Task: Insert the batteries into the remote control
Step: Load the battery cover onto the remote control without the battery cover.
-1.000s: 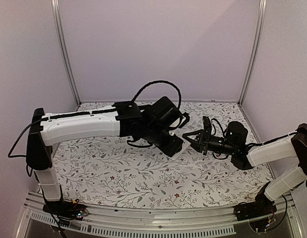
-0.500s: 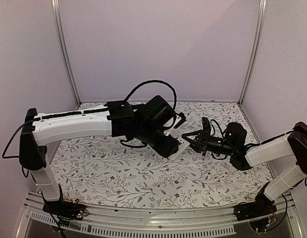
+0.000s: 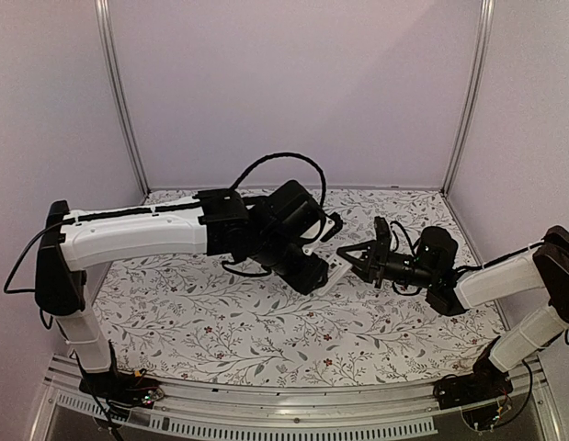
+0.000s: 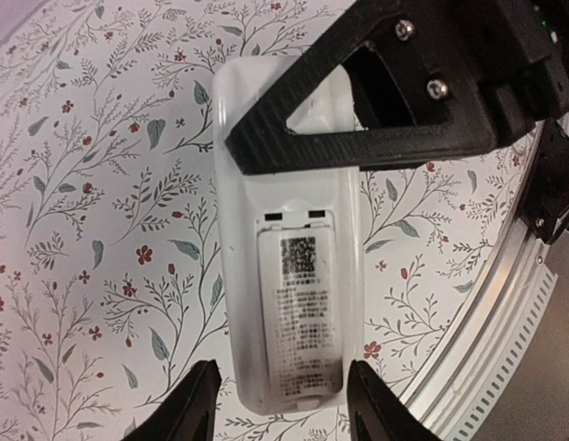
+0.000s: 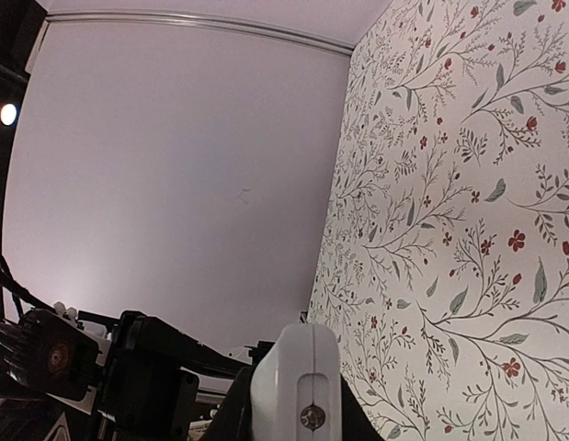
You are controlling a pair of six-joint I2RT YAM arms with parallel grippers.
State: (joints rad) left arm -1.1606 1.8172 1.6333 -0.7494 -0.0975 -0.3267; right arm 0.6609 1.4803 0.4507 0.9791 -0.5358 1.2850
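Note:
The white remote control (image 4: 293, 276) hangs above the floral tabletop, back side to the left wrist camera, with a printed label on its battery cover. My right gripper (image 3: 351, 260) is shut on its far end; its black finger (image 4: 358, 147) crosses the remote. In the right wrist view the remote's end (image 5: 298, 377) sits between the jaws of the right gripper (image 5: 293, 413). My left gripper (image 4: 284, 400) is open, its fingertips (image 4: 199, 400) straddling the remote's near end with a gap on each side. It also shows in the top view (image 3: 321, 273). The batteries are out of view.
The floral table cover (image 3: 266, 322) spreads under both arms. A metal rail (image 4: 505, 322) runs along the table's near edge. Plain walls stand on three sides (image 3: 293, 92). The left arm's black cable (image 3: 266, 165) loops above its wrist.
My left arm has drawn back a little to the left, so the white remote now shows between the two grippers. The right arm has hardly moved.

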